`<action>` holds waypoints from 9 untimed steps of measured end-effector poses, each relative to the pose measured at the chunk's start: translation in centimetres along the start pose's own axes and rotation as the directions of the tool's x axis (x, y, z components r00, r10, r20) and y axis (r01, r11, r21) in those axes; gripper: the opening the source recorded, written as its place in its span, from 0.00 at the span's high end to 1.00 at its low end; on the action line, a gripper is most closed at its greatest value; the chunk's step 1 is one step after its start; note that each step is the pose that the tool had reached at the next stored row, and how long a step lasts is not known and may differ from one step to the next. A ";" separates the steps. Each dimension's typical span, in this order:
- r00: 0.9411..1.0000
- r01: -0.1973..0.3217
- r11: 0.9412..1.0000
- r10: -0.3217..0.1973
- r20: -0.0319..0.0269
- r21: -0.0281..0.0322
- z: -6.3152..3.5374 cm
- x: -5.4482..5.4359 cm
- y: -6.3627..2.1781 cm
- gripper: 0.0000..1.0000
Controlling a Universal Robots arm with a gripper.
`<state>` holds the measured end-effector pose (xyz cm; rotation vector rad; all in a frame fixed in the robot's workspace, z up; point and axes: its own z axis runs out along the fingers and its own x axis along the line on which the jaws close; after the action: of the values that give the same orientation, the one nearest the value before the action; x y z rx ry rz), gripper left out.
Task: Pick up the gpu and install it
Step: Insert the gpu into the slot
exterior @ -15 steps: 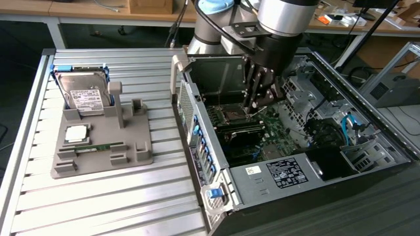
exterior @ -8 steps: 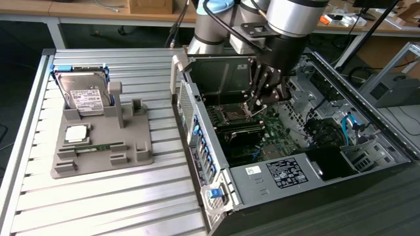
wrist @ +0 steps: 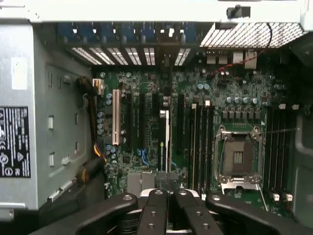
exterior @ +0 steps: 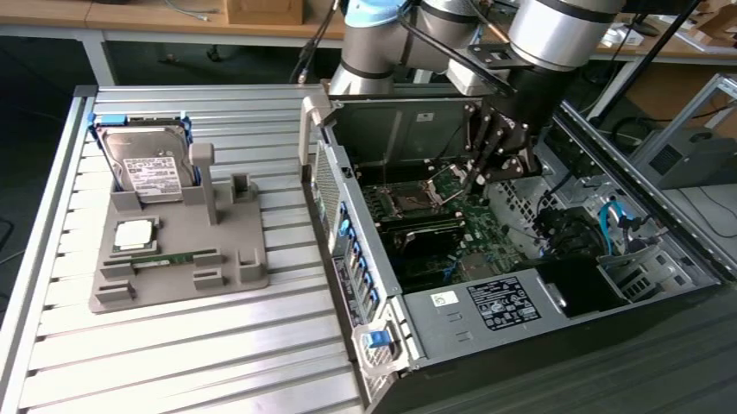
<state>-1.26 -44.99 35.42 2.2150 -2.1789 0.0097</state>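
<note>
Claw (wrist: 167,198) squeezed tight on nothing, above green board (wrist: 230,98) inside computer case (exterior: 461,319).

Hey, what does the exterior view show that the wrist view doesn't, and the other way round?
Exterior view: a grey tray beside the open computer case, carrying a hard drive and a memory stick.
Wrist view: the shut gripper seen from behind, with the gpu edge-on just beyond it over the expansion slots. It is not pinched.
Both: the empty CPU socket and the gripper inside the case.
</note>
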 end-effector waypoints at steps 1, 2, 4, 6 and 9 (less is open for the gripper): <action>1.000 0.001 1.000 -0.001 0.000 -0.005 0.13 0.0 -0.67 0.89; 1.000 0.002 1.000 -0.002 0.000 -0.008 0.23 0.0 -1.13 0.89; 1.000 0.005 1.000 -0.005 0.000 -0.014 0.39 0.0 -2.07 0.89; 1.000 0.007 1.000 -0.007 0.000 -0.019 0.44 0.0 -3.00 0.89; 1.000 0.017 1.000 -0.016 0.001 -0.021 0.43 0.0 -3.84 0.89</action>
<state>2.57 -44.96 34.92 2.2223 -2.1510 -0.0138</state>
